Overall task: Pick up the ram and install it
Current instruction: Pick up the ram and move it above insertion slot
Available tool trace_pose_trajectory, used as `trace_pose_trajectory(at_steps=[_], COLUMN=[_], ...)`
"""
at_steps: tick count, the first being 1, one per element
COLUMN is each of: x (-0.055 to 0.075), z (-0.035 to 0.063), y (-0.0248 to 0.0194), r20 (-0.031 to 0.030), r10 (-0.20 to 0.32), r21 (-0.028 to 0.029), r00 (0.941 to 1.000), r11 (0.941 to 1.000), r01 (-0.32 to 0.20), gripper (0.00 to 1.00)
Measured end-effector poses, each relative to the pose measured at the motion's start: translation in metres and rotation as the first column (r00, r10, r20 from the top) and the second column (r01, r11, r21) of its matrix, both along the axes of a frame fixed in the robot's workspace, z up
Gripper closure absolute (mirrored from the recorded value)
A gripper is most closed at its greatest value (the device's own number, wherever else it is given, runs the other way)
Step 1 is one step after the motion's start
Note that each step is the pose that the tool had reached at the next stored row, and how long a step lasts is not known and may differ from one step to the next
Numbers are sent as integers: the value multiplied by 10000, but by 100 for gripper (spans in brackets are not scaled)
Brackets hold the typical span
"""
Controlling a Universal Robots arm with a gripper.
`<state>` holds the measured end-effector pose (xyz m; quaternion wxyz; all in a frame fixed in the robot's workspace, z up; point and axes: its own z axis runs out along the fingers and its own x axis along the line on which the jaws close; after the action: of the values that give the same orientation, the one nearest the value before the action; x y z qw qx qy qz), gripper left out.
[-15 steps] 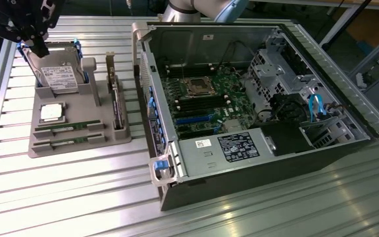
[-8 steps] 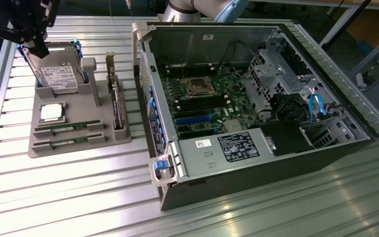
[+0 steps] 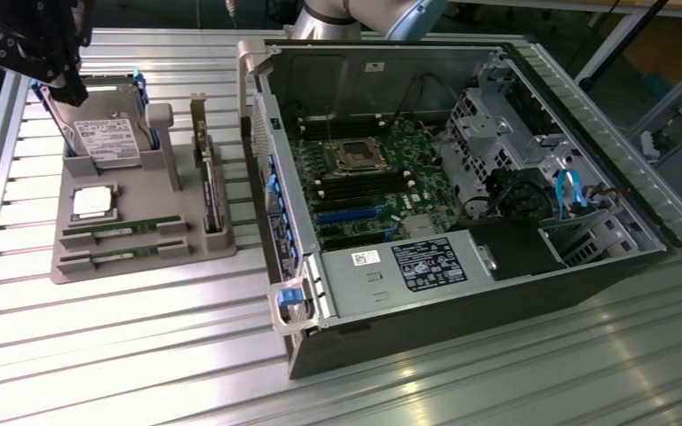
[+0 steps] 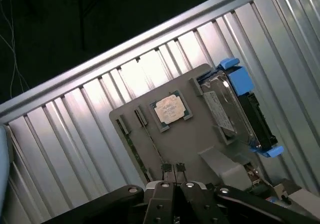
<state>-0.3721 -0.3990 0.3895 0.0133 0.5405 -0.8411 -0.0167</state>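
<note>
Two ram sticks [image 3: 122,229] stand on edge in slots at the near end of a grey fixture tray [image 3: 187,248], on the exterior view's left. In the wrist view the ram [image 4: 131,143] appears edge-on as thin green strips on the tray [image 4: 185,139]. My black gripper [image 3: 75,93] hangs above the tray's far end, over the hard drive [image 3: 110,138], well apart from the ram. The wrist view has the gripper [image 4: 172,168] with its fingers pressed together and nothing between them.
An open computer case [image 3: 460,293] with its motherboard [image 3: 365,182] exposed lies on the exterior view's right. The tray also carries a CPU [image 3: 92,202] and an upright expansion card [image 3: 209,191]. The slatted metal table [image 3: 104,355] has free room in front.
</note>
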Motion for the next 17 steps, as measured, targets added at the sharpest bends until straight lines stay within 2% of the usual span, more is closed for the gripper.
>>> trace_pose_trajectory(at_steps=[3, 5, 7, 8, 10, 14, 17], x=[0, 0, 0, 0, 0, 0, 0], z=[-2, -4, -7, -7, -9, -11, -14], y=[0, 0, 0, 0, 0, 0, 0], r20=[0, 0, 0, 1, 1, 0, 1], r10=[664, 1190, 1901, 2073, 2548, 3240, 3758], r21=[0, 0, 0, 0, 0, 0, 0], r00=[9978, 9929, 9818, 9783, 9670, 9460, 9267], r11=[9978, 9929, 9818, 9783, 9670, 9460, 9267], r01=[-664, -1190, -1901, -2073, -2548, -3240, -3758], gripper=[90, 90, 90, 90, 90, 90, 90])
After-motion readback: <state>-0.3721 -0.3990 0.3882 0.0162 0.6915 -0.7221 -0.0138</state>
